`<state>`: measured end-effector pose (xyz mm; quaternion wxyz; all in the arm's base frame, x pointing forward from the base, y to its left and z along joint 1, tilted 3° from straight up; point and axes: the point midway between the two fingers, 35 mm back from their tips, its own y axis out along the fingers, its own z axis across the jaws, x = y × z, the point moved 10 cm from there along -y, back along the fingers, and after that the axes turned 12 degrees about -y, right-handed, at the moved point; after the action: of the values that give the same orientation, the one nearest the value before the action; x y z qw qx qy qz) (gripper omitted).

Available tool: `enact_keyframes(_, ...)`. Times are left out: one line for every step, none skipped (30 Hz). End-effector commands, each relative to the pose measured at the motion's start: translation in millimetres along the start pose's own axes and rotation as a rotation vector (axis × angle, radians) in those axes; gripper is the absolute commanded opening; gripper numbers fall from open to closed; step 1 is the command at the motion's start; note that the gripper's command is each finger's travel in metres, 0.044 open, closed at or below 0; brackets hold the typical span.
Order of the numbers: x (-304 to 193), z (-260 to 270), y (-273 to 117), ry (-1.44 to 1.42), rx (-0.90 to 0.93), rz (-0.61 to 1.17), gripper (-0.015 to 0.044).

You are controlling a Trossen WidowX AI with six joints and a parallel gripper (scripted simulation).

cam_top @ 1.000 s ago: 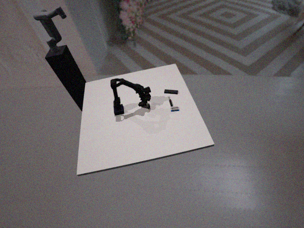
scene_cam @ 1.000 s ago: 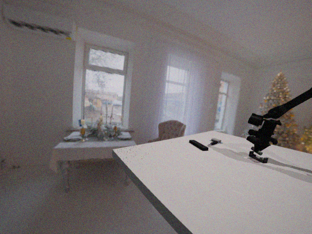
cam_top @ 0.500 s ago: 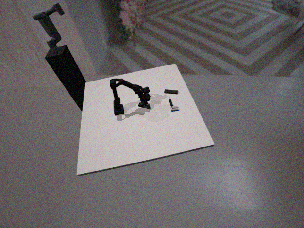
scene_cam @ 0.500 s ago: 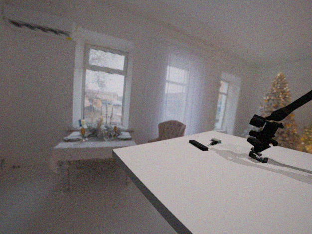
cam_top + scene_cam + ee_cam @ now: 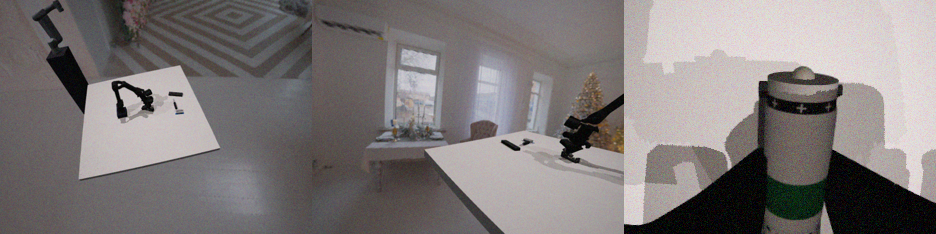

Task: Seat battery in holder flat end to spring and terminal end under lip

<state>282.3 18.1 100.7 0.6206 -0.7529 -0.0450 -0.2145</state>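
Battery (image 5: 800,145): gripped over the holder, plus-marked end and metal nub toward the top of the wrist view; contact with the cradle cannot be made out.
Gripper (image 5: 147,105) (image 5: 567,153) (image 5: 794,160): closed on the battery's sides, low over the table (image 5: 130,141) (image 5: 539,186).
Holder (image 5: 151,109) (image 5: 575,160) (image 5: 762,117): on the table beneath, mostly hidden by the battery; dark edges show on both sides of it.
Spring and lip: neither is clear, so check which end is which before pushing.
Step in hand: likely the seating; bring the flat end to the spring first, ease it back lightly, then lower the nub end under the lip.
Alignment: keep the battery's axis along the cradle; if it binds, back off and straighten.
Release: only once it lies level, opening evenly and lifting straight away.
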Motion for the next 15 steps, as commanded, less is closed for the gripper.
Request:
enact_keyframes(-6, 1, 0, 0.006, -0.007, -0.028, 0.0075)
enact_keyframes(-7, 1, 0, 0.006, -0.009, -0.035, 0.0075)
enact_keyframes(-8, 1, 1, 0.006, -0.011, -0.041, 0.0075)
enact_keyframes(-9, 1, 1, 0.007, -0.012, -0.048, 0.0075)
enact_keyframes(-10, 2, 1, 0.007, -0.014, -0.054, 0.0075)
enact_keyframes(-11, 2, 2, 0.008, -0.016, -0.060, 0.0075)
enact_keyframes(-13, 2, 2, 0.008, -0.017, -0.066, 0.0075)
enact_keyframes(-14, 2, 2, 0.009, -0.019, -0.072, 0.0075)
enact_keyframes(-15, 3, 2, 0.009, -0.021, -0.078, 0.0075)
enact_keyframes(-16, 3, 3, 0.010, -0.022, -0.084, 0.0075)
enact_keyframes(-17, 3, 3, 0.010, -0.024, -0.089, 0.0075)
enact_keyframes(-18, 3, 3, 0.011, -0.025, -0.094, 0.0075)
enact_keyframes(-19, 3, 3, 0.011, -0.026, -0.098, 0.0075)
enact_keyframes(-19, 3, 3, 0.012, -0.027, -0.100, 0.0075)
enact_keyframes(-19, 3, 3, 0.012, -0.026, -0.100, 0.0075)
